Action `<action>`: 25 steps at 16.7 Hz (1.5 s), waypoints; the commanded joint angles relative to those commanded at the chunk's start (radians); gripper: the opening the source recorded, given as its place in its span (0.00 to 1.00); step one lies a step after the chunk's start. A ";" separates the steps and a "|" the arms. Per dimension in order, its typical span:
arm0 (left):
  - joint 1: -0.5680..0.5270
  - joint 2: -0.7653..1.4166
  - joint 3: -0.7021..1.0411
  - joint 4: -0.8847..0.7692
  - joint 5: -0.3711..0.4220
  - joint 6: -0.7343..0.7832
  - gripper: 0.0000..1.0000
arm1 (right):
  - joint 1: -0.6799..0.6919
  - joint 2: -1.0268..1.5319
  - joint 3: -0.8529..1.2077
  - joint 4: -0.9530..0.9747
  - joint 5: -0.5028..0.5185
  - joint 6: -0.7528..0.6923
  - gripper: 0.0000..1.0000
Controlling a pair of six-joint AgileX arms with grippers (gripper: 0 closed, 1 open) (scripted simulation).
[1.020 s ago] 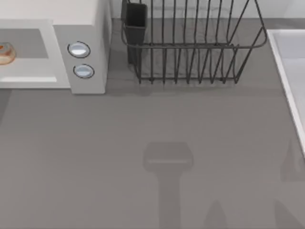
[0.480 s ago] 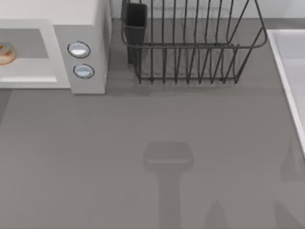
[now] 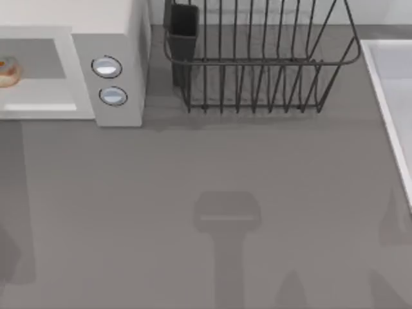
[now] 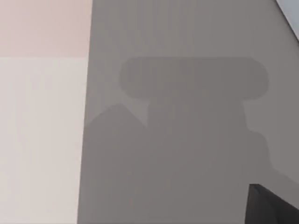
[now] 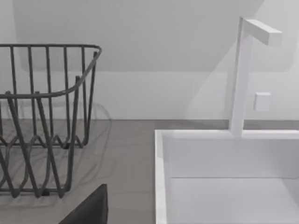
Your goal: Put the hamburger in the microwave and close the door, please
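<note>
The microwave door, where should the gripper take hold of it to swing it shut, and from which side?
The door stands swung open on a hinge at the microwave's left, hamburger already inside. Its slim white bar handle runs along the outer edge, farthest from the cavity. That bar looks the best hold: come from the door's outer side, at the free edge, and swing it right and back toward the cavity. A push sideways on the door's outer face may do as well.

The microwave [image 3: 106, 61] sits at the table's [image 3: 206, 193] back left, with the hamburger [image 3: 8, 71] inside it. The dish rack [image 3: 257, 61] stands to its right. The sink [image 3: 396, 96] is at the right edge.
</note>
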 joint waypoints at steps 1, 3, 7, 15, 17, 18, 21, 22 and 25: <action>-0.018 -0.037 -0.041 0.022 -0.009 -0.022 0.00 | 0.000 0.000 0.000 0.000 0.000 0.000 1.00; -0.043 -0.084 -0.092 0.055 -0.021 -0.053 0.00 | 0.000 0.000 0.000 0.000 0.000 0.000 1.00; -0.048 -0.094 -0.103 0.063 -0.024 -0.060 0.00 | 0.000 0.000 0.000 0.000 0.000 0.000 1.00; -0.244 -0.300 -0.283 0.125 -0.133 -0.245 0.00 | 0.000 0.000 0.000 0.000 0.000 0.000 1.00; -0.315 -0.372 -0.351 0.151 -0.176 -0.315 0.00 | 0.000 0.000 0.000 0.000 0.000 0.000 1.00; -0.336 -0.393 -0.372 0.161 -0.191 -0.336 0.00 | 0.000 0.000 0.000 0.000 0.000 0.000 1.00; -0.347 -0.404 -0.383 0.167 -0.199 -0.347 0.00 | 0.000 0.000 0.000 0.000 0.000 0.000 1.00; -0.347 -0.404 -0.383 0.167 -0.199 -0.347 0.00 | 0.000 0.000 0.000 0.000 0.000 0.000 1.00; -0.359 -0.406 -0.385 0.166 -0.208 -0.361 0.00 | 0.000 0.000 0.000 0.000 0.000 0.000 1.00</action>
